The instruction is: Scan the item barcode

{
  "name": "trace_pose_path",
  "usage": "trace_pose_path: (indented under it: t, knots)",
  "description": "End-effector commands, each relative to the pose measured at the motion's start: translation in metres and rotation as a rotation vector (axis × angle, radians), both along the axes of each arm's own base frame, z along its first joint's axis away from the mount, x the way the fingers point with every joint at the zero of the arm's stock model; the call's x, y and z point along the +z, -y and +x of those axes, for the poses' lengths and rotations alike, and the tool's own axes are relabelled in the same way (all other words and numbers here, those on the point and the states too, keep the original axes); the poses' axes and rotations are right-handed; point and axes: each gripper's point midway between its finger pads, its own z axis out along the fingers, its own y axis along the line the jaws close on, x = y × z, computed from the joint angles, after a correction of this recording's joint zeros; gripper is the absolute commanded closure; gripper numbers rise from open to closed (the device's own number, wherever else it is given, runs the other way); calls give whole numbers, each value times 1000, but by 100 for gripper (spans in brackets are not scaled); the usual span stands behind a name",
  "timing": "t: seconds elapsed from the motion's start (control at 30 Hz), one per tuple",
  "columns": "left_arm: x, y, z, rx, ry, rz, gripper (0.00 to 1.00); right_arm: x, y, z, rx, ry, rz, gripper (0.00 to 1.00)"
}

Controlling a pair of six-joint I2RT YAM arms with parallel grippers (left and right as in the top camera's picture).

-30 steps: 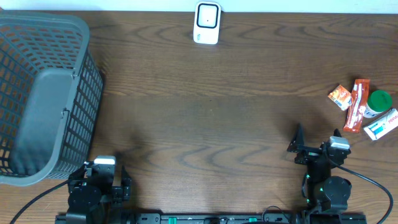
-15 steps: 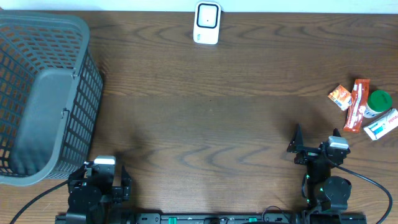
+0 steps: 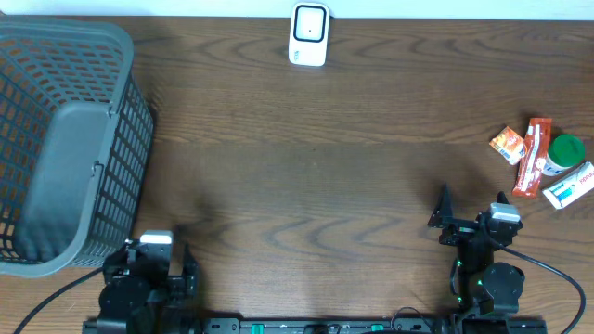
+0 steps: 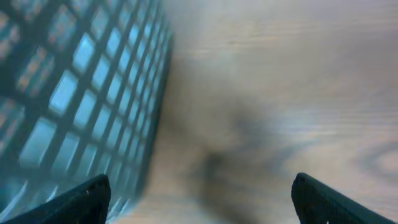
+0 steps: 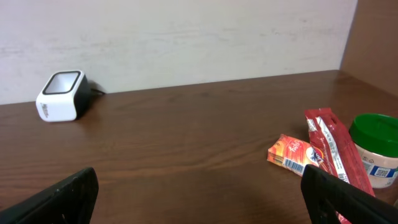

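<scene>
Overhead view puts the items, orange packet (image 3: 508, 144), red stick pack (image 3: 532, 156), green-lidded jar (image 3: 563, 153) and white box (image 3: 568, 186), ahead and rightward of the right gripper (image 3: 472, 208), its jaws wide apart and empty. The stick pack's long axis runs front to back. The left gripper (image 3: 153, 264), likewise spread and empty, sits by the basket (image 3: 111, 42), well apart, so the right arm is nearer; the scanner (image 3: 309, 34) lies back-centre

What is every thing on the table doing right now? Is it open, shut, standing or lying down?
Left gripper: open, holding nothing.
Right gripper: open, holding nothing.
Grey plastic mesh basket: upright, nothing seen inside.
White barcode scanner: standing, untouched.
White jar with green lid: upright, lid on.
Long red packet: lying flat.
Small orange packet: lying flat.
White and blue box: lying flat.
</scene>
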Motion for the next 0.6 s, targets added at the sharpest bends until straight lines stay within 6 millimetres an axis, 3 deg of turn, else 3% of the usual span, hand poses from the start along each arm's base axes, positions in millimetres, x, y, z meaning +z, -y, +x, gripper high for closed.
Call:
trace_pose_path:
  t: [0.0,0.13,0.3,0.57]
  knots:
    - [20,25,18,-98,117,-108,8,-1,-4,0,18,-2,-15,1]
    - [27,30,52,-113,265,-125,8,-1,-4,0,18,-2,-15,1]
    - [13,44,86,-179,419,-159,8,-1,-4,0,18,-2,-15,1]
    - [-17,25,94,-103,462,-138,8,-1,-4,0,18,-2,-15,1]
